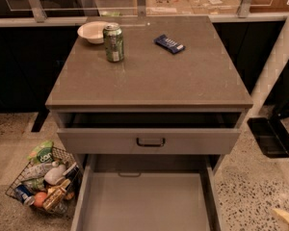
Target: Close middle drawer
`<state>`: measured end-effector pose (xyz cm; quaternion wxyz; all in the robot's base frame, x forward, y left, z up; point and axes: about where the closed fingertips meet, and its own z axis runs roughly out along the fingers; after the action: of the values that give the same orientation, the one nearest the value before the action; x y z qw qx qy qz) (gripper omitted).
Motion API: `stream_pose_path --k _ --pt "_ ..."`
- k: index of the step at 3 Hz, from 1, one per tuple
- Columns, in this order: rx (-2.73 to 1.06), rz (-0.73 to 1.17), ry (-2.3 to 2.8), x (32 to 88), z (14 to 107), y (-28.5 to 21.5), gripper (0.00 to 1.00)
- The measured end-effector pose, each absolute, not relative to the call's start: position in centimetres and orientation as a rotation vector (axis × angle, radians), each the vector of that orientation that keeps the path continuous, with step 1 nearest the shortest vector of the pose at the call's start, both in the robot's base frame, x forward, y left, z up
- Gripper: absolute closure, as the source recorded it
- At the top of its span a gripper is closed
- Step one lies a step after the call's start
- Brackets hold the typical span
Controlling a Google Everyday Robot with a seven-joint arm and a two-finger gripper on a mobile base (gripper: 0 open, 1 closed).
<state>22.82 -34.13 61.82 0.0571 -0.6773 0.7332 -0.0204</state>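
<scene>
The middle drawer (144, 201) lay pulled far out at the near edge; the gripper (286, 219), a pale tip at near right, opening impossible to tell, seemed at the approach step, needing next to push the drawer's front inward.
</scene>
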Motion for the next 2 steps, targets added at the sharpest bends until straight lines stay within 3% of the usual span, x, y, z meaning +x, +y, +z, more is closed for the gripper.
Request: stream_pose_path --k 1,2 --pt "-2.071 -0.009 2.212 22.8 57.9 -33.1 0.00" --pt "-2.096 0.057 2.194 21.5 53.6 -31.4 0.17"
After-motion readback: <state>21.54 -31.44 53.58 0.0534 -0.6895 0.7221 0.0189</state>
